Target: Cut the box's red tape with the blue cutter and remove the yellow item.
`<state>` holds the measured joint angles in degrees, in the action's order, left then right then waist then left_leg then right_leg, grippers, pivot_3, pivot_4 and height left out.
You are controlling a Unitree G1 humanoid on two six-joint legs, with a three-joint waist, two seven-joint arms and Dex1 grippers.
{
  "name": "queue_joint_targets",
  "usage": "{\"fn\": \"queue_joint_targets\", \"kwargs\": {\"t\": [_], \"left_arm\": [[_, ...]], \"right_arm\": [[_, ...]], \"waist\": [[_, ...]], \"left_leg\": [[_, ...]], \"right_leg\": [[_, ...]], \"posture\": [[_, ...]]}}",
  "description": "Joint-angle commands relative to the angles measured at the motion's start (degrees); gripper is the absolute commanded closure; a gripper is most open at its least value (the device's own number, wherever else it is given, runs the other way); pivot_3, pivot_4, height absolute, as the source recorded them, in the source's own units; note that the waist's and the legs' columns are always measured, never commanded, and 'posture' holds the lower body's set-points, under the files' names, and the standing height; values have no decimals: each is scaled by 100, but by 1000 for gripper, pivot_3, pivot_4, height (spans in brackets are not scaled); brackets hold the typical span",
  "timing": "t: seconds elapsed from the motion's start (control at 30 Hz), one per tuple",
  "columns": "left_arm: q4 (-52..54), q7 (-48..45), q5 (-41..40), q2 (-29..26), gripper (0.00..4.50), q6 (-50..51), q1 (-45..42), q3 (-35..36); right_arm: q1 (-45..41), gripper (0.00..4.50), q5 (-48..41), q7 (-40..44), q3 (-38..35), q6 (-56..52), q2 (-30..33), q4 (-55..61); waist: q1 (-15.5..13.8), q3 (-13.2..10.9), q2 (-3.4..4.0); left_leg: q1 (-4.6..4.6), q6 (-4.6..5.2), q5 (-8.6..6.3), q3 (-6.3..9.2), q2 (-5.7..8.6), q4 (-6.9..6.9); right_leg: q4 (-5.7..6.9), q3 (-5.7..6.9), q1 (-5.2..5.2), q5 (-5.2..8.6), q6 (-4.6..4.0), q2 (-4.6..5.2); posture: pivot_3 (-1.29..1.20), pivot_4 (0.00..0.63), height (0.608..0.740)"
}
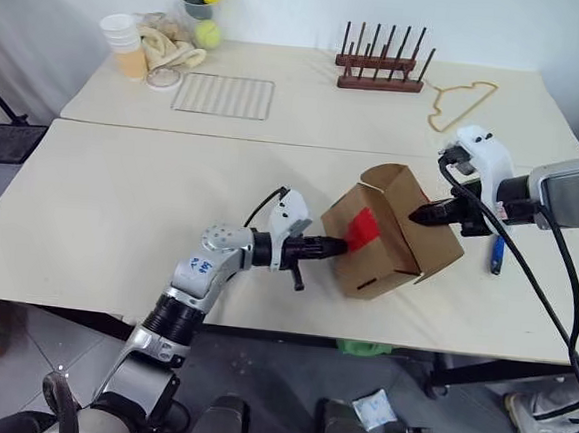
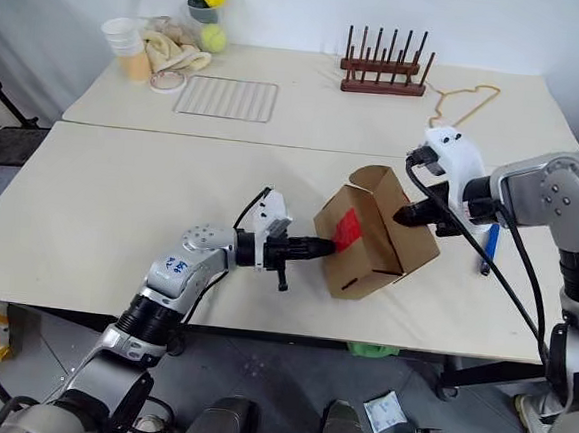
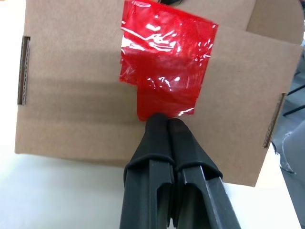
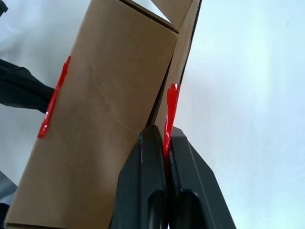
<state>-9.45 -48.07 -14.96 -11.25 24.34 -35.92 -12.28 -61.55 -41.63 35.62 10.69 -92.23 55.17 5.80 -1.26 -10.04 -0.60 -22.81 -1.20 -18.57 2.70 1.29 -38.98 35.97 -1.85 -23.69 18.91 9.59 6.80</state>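
Note:
The brown box (image 1: 407,248) stands tilted on the near table, right of the middle, with one flap (image 1: 388,176) raised. A red tape (image 1: 362,227) patch is on the side facing my left arm. My left gripper (image 1: 339,247) is shut, its tips touching the tape's lower edge (image 3: 164,107); whether it pinches the tape I cannot tell. My right gripper (image 1: 417,217) is shut on a box flap's edge, where a red tape strip (image 4: 170,109) runs between its fingers. The blue cutter (image 1: 496,255) lies on the table behind my right gripper. The yellow item is at the back left of the far table.
On the far table stand a wooden peg rack (image 1: 380,61), a thin yellow hanger (image 1: 459,101), a wire grid (image 1: 224,95), stacked cups (image 1: 123,41) and a green ball (image 1: 207,35). The near table's front edge (image 1: 290,332) runs just below the box.

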Motion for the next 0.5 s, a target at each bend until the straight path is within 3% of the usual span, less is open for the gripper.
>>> {"fn": "queue_joint_targets", "kwargs": {"t": [0.03,0.5], "left_arm": [[175,185,73,24,4500,107,131,-39],[723,269,-3,-472,4500,567,527,71]], "right_arm": [[170,4471,-311,-174,20,-27,-58,503],[785,4471,-1097,-1675,-473,-27,-544,1607]], "waist": [[-10,0,0],[-5,0,0]], "left_leg": [[0,0,0,0,0,0],[1,0,0,1,-7,3]], "right_leg": [[0,0,0,-1,-1,0],[1,4,3,-7,-5,-5]], "posture": [[0,150,740],[0,150,740]]}}
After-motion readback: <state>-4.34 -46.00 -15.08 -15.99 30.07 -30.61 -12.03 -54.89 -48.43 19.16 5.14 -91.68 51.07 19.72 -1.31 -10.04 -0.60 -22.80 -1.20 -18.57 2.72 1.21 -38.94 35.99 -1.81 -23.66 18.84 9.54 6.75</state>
